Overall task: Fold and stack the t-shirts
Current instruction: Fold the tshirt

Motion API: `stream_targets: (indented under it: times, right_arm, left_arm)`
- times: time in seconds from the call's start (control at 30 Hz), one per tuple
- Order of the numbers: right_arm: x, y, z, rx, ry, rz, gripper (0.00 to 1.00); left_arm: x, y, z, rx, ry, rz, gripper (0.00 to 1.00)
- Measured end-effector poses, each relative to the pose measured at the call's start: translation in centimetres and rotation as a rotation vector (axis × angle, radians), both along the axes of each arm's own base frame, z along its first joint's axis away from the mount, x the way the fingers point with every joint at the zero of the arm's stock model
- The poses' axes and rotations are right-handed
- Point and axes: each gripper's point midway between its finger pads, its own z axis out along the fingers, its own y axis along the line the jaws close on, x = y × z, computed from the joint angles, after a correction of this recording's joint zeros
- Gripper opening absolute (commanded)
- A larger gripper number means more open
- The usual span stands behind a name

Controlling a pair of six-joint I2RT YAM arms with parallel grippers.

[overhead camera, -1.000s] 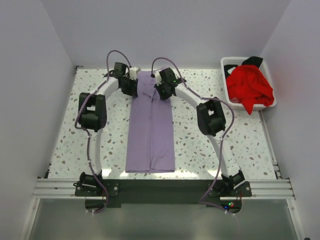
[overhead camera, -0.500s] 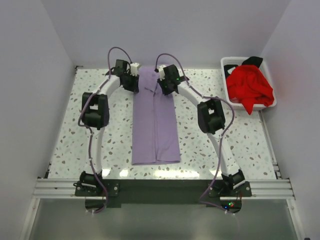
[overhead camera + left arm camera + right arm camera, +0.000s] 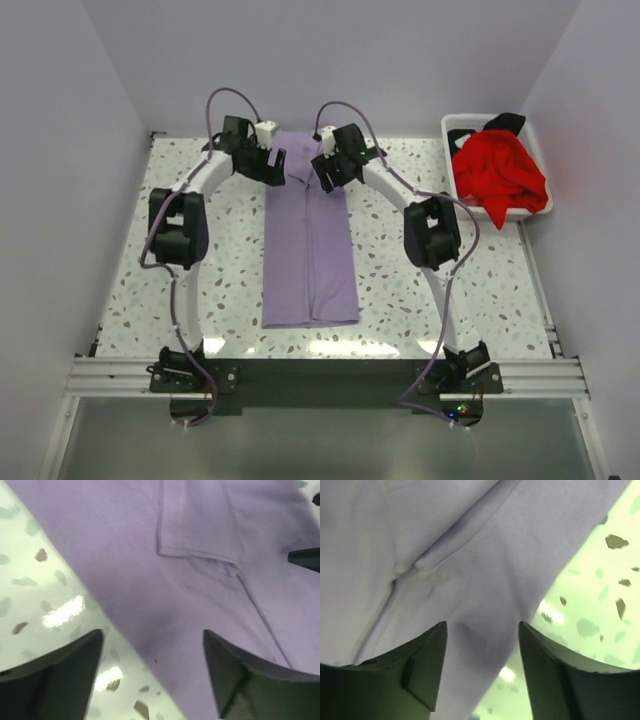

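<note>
Three soft tees: lavender tee [image 3: 310, 250] folded flat, red tee [image 3: 498, 172] and black tee [image 3: 508, 122] crumpled in one basket [image 3: 458, 128]; left tool [image 3: 151, 637], right tool [image 3: 482, 625] gape empty.

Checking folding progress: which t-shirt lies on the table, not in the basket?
The lavender-purple cloth t-shirt, a long folded strip on the speckled table; the bright red cloth t-shirt and the black one are in the white plastic basket.
</note>
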Motion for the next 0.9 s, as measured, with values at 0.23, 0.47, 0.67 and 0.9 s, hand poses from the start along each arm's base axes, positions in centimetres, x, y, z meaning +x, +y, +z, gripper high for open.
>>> stream_targets:
  times: [0.23,0.47,0.67,0.9]
  right_arm:
    - [-3.5,-0.2,16.5,0.111,-0.220,0.121,0.99]
    - [-13.3,-2.1,34.2,0.251,-0.552,0.336,0.99]
    - [-21.4,-2.4,28.7,0.176,-0.446,0.573,0.99]
    - [-36.2,-2.3,8.4,-0.032,0.007,0.899,0.70]
  left_arm:
    - [-4.2,0.3,18.5,-0.021,-0.426,-0.096,1.00]
    - [-17.5,0.2,31.9,-0.019,-0.935,-0.326,1.00]
    - [-23.9,0.0,23.5,0.029,-0.798,-0.523,1.00]
    - [-35.0,1.6,7.5,0.083,-0.529,-0.732,0.85]
